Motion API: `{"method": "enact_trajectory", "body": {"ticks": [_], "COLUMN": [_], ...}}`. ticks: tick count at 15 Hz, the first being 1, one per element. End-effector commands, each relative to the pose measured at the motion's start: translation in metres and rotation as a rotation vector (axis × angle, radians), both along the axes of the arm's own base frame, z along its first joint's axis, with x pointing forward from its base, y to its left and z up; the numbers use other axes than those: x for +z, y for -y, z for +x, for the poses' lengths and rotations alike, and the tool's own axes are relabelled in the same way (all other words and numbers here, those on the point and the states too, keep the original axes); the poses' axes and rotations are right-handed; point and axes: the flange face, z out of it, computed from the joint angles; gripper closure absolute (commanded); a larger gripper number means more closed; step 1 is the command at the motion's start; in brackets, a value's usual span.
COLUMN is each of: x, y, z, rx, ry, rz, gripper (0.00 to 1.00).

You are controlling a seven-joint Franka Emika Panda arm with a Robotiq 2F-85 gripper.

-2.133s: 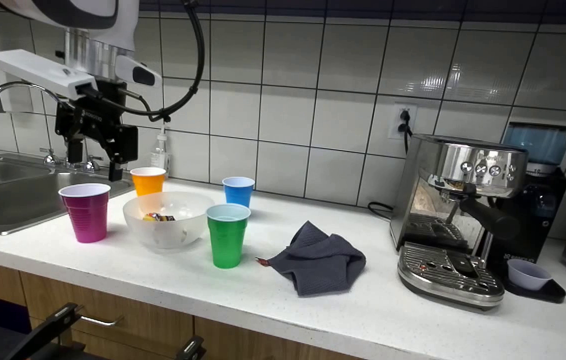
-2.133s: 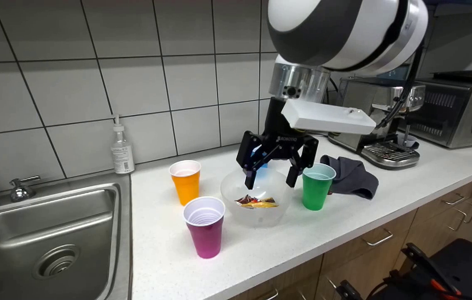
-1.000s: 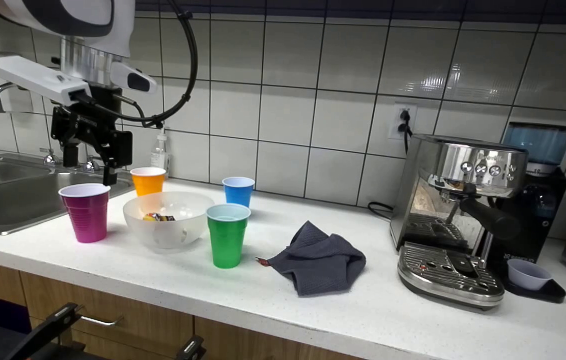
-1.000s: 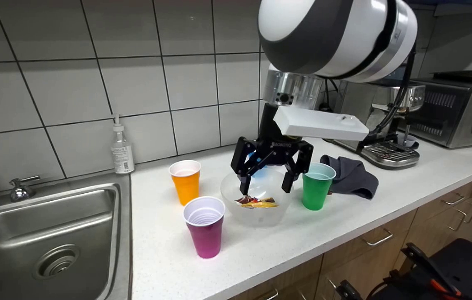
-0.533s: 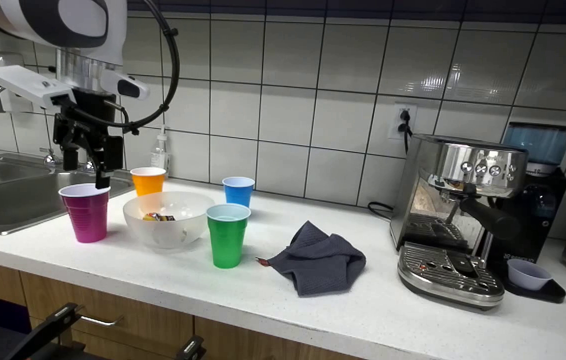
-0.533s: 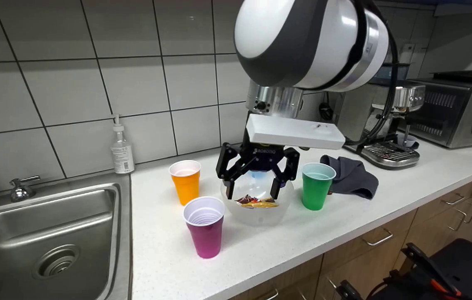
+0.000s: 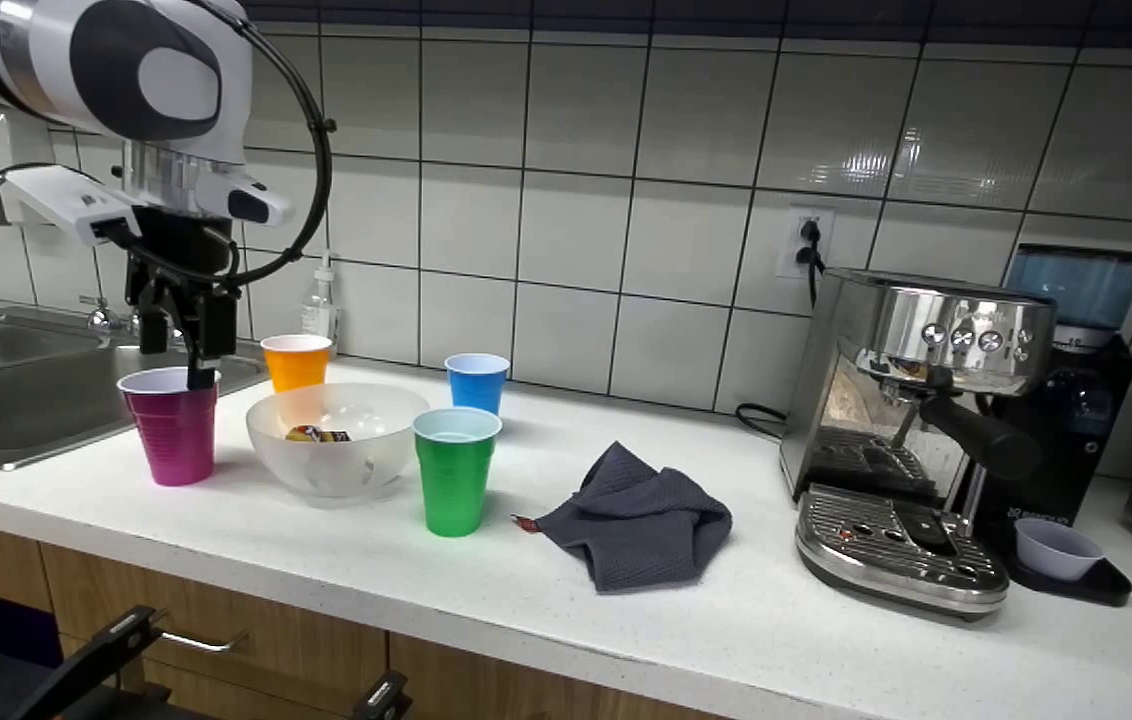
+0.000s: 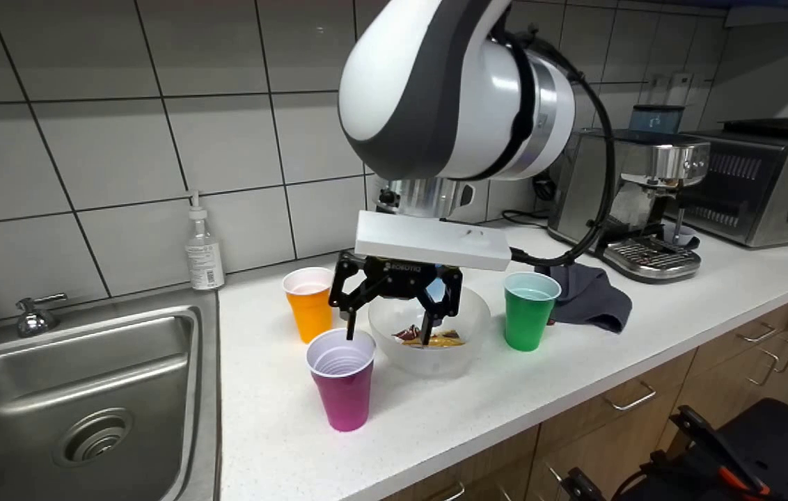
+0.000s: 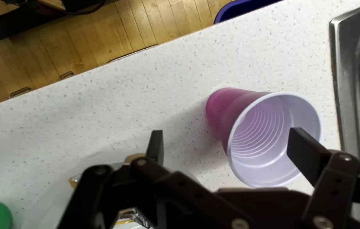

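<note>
My gripper [image 8: 388, 338] stands open with its fingers pointing down and nothing between them. In the wrist view a magenta cup [image 9: 223, 109] with a pale inside stands upright; one finger [image 9: 307, 152] overlaps its mouth. Whether they touch I cannot tell, but the finger seems to be above it. In both exterior views the gripper hangs beside and above that cup. A frosted bowl [image 7: 326, 465] holding wrapped snacks [image 8: 451, 339] sits close by, partly hidden by the gripper in the wrist view. Around the bowl stand an orange cup [image 8: 310, 316], a blue cup [image 7: 476, 382] and a green cup [image 7: 454, 490].
A steel sink [image 8: 74, 369] borders the cups' side of the counter, with a soap bottle [image 8: 204, 254] at the wall. A dark cloth [image 7: 641, 525] lies past the green cup, a red wrapper end [image 7: 526, 523] beside it. Farther along is an espresso machine [image 7: 916, 430].
The gripper has come down and shifted toward the magenta cup and the sink side, turning a little. Its jaws have stayed open. The cups, bowl and cloth have not moved.
</note>
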Motion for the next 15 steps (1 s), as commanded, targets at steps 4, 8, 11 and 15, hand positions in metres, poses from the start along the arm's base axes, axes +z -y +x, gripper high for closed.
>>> {"method": "enact_trajectory", "body": {"ticks": [4,8,11,15], "x": [-0.021,-0.027,-0.028,-0.029], "y": [-0.015,-0.020,-0.022,-0.024], "z": [0.018,0.020,0.020,0.020], "rx": [-0.039,-0.038,-0.034,-0.026], "ry": [-0.003,-0.016,-0.021,-0.017], "rz": [-0.058,-0.072,-0.069,-0.068], "gripper": [0.00,0.00,0.00,0.26]}}
